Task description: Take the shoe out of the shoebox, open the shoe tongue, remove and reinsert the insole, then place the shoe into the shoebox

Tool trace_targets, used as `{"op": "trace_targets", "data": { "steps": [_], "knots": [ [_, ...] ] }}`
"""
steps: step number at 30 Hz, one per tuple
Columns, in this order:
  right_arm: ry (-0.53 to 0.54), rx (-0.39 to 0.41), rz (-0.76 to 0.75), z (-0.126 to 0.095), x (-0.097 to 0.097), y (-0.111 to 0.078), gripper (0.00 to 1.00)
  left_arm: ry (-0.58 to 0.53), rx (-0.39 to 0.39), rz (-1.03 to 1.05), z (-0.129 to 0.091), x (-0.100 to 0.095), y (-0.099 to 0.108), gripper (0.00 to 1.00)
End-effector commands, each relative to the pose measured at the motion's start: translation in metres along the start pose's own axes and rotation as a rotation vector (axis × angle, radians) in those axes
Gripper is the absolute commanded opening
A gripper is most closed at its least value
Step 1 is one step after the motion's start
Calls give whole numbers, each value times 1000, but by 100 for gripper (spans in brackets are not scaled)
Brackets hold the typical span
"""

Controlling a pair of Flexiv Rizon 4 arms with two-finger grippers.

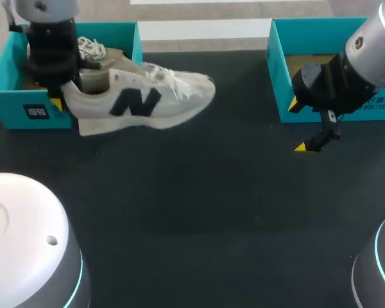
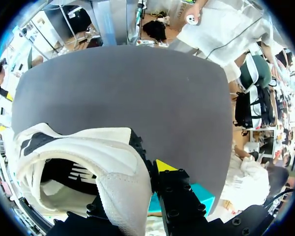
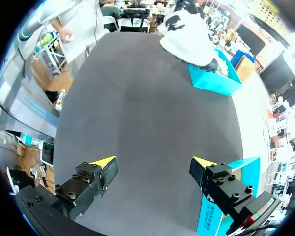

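A white sneaker (image 1: 141,99) with a dark side logo hangs by its heel, its toe reaching out over the table to the right of the teal shoebox (image 1: 25,109). My left gripper (image 1: 58,96) is shut on the heel wall. In the left wrist view one yellow-tipped finger (image 2: 163,165) lies outside the sneaker (image 2: 88,157) and the other is hidden inside it. A second sneaker (image 1: 90,48) lies in the shoebox. My right gripper (image 1: 297,126) stands open and empty above the table; its wrist view shows the gripper (image 3: 155,167) with the sneaker (image 3: 187,37) far ahead.
A second teal box (image 1: 279,70) with a cardboard floor stands at the back right, just behind my right gripper; the same second teal box (image 3: 221,206) shows beside the right finger. Dark table (image 1: 199,205) spreads across the middle and front.
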State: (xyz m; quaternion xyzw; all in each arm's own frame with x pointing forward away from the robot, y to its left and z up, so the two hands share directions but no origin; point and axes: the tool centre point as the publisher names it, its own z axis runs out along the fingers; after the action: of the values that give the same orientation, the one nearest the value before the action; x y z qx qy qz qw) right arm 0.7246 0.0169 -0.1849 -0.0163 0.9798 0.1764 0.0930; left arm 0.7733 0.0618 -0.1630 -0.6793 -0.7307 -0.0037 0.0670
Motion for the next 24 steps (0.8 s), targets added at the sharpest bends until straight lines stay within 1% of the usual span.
{"op": "trace_targets", "data": {
  "steps": [1,3,4,5,24],
  "knots": [
    [1,2,0,2,-1,1,100,-53,19,-7,4,-19,-21,0],
    [1,2,0,2,-1,1,100,-58,41,-2,7,-31,-33,0],
    [1,2,0,2,-1,1,100,-103,71,-6,9,-36,-39,0],
    [1,2,0,2,-1,1,100,-114,86,11,10,-40,-43,0],
    [1,2,0,2,-1,1,100,-114,86,11,10,-40,-43,0]
  ]
}}
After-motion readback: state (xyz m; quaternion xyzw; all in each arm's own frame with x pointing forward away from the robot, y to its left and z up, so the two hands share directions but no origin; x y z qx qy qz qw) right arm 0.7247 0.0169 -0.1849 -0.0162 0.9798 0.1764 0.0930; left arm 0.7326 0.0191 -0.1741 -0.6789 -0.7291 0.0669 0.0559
